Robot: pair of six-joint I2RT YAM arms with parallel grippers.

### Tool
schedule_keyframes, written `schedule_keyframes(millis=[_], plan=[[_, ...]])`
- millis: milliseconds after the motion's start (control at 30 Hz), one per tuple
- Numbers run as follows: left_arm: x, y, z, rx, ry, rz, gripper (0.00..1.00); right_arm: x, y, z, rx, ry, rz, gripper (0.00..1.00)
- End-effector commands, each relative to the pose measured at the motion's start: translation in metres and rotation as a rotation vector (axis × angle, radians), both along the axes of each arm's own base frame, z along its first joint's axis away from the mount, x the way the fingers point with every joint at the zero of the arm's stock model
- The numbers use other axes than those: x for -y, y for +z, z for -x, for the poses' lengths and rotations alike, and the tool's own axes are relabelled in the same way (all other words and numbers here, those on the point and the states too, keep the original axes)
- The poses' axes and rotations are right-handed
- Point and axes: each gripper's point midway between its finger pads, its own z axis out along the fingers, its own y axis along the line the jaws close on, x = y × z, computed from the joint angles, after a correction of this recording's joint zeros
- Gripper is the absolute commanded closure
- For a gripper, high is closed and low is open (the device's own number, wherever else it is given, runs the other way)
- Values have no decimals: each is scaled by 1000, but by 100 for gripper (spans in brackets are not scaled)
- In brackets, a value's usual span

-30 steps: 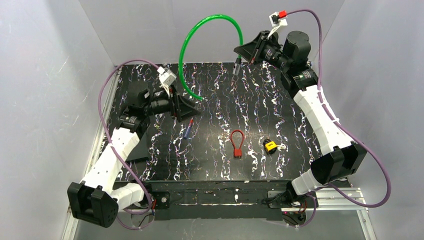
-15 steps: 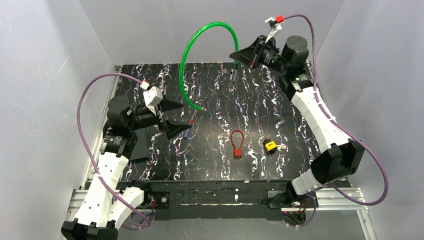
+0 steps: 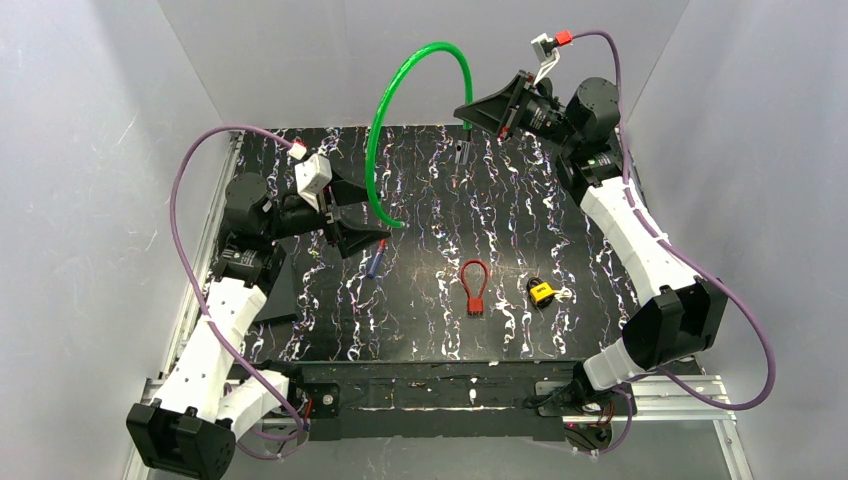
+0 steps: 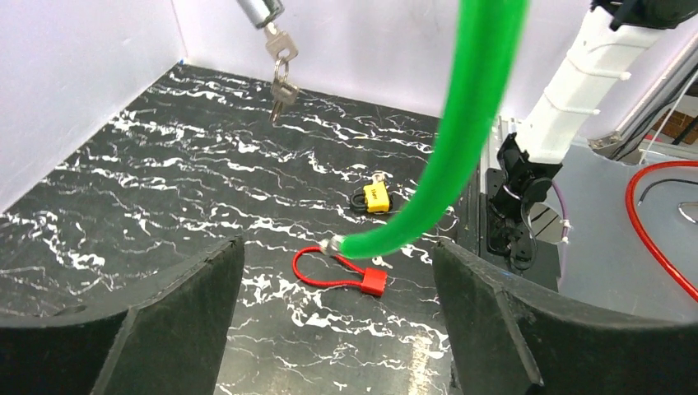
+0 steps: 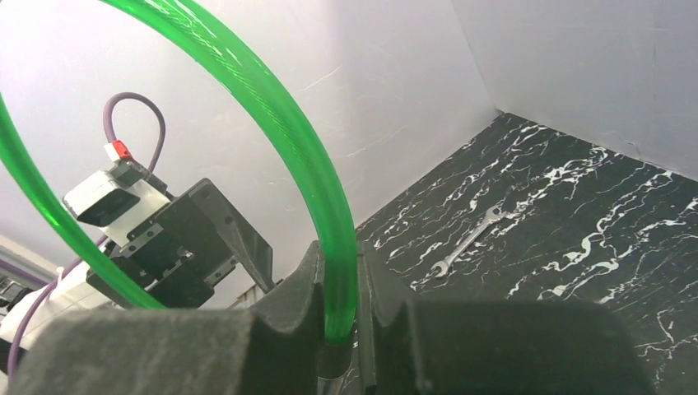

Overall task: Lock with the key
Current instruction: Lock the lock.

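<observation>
The lock [image 3: 541,291] is a green cable lock held by my right gripper, also in the left wrist view [image 4: 376,196]. Its keys hang from the held end. My left gripper [image 3: 378,222] hovers at the mat's left, its jaws open with nothing between them [image 4: 337,245]. My right gripper [image 3: 470,112] is raised at the back of the mat, shut on one end of the lock's green tube [image 5: 337,247]. The tube's free end [image 3: 400,224] hangs just in front of my left gripper's jaws.
A bunch of keys [image 4: 280,78] dangles from the tube's held end. A red loop-shaped piece [image 3: 474,285] lies mid-mat, with a blue-handled screwdriver [image 3: 375,263] to its left. A silver spanner [image 5: 469,240] lies further left on the mat. Grey walls enclose the back and sides.
My left gripper opened wide, drew back and turned, then came up toward the tube's free end. The right gripper moved its end of the tube slightly down and left.
</observation>
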Motion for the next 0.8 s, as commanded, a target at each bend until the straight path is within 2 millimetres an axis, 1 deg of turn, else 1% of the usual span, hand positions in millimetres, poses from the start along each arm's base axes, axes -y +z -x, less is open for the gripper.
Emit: schedule_keyframes(millis=[0,67,167,267,333,433,533,600,667,733,767], plan=[[6,28,12,101,-72,18,20,5,40,23,97,32,-81,99],[7,29,11,98,-79,19,23,5,39,23,95,36,-84,99],[12,32,13,97,-102,20,31,4,39,23,92,42,-87,99],[17,34,19,102,-148,18,38,4,38,22,89,41,-88,99],[21,34,26,111,-183,17,38,4,37,21,85,40,-88,99],[25,30,36,119,-220,13,33,3,35,19,80,36,-87,99],[28,25,39,129,-229,10,33,3,33,17,75,35,-86,99],[30,25,38,123,-225,11,41,3,34,17,76,35,-87,99],[31,25,38,118,-228,12,52,3,34,17,76,37,-87,99],[32,25,39,107,-239,12,66,3,35,17,77,37,-90,99],[33,23,39,97,-246,12,76,3,36,17,78,38,-93,99]])
